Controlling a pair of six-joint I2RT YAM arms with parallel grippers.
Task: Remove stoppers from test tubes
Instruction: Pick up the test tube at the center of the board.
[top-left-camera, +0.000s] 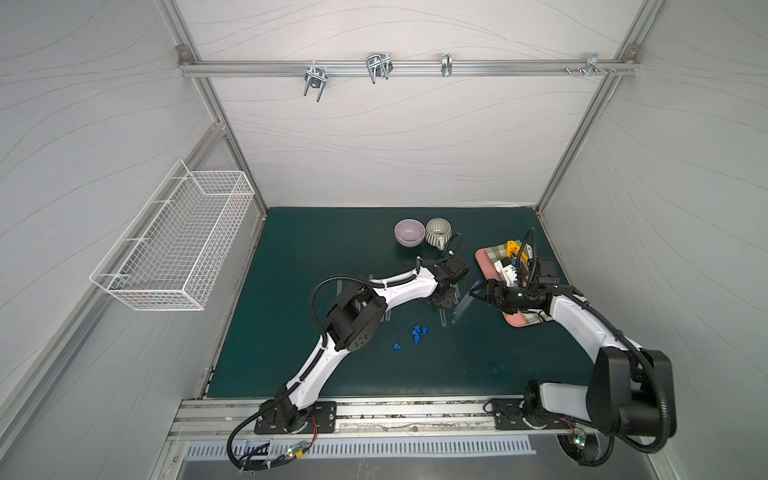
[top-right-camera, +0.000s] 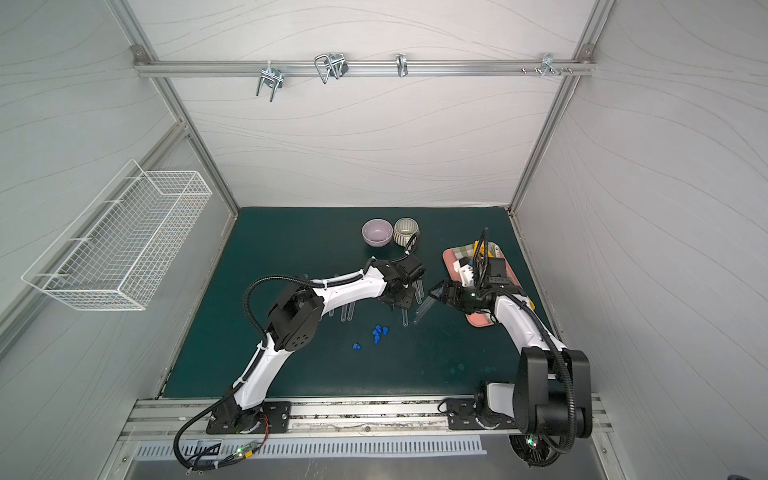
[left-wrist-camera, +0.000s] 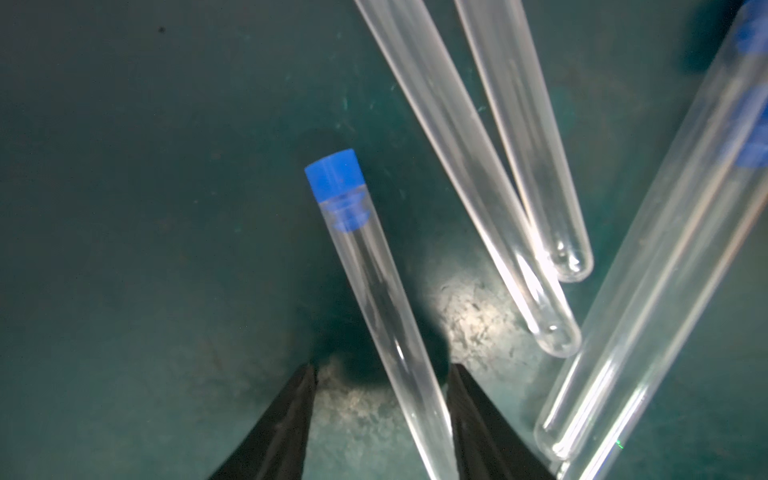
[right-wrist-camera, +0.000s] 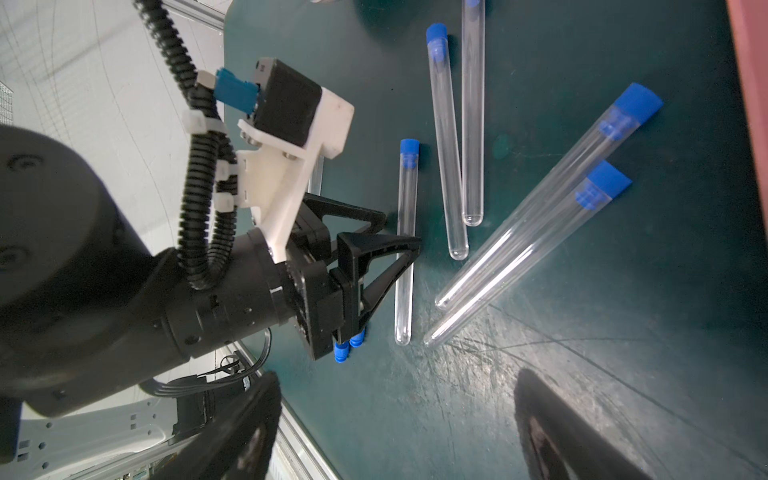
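Inspected, largest first. Green worktop (top-left-camera: 316, 249), both arms reaching in over its middle. White wire basket (top-left-camera: 178, 241) on the side wall, nothing seen inside. Pink tray (top-left-camera: 482, 262) under the right arm, loaded with yellow and white oddments, partly hidden. Purple bowl (top-left-camera: 409, 241) and striped mug (top-left-camera: 436, 239) side by side toward the back, both apparently empty. Left tool (left-wrist-camera: 382, 368) down over a stoppered test tube (left-wrist-camera: 374, 291) lying flat on the worktop, jaws apart and astride its body, not yet clamped. Long axis running out between the jaws, blue stopper (left-wrist-camera: 334, 178) on the free end beyond them. Right tool (right-wrist-camera: 395, 380) just beside, spread wide, holding nothing; judged the free one to pull the stopper. Loose stoppers (top-left-camera: 417, 330) heaped nearer the front edge
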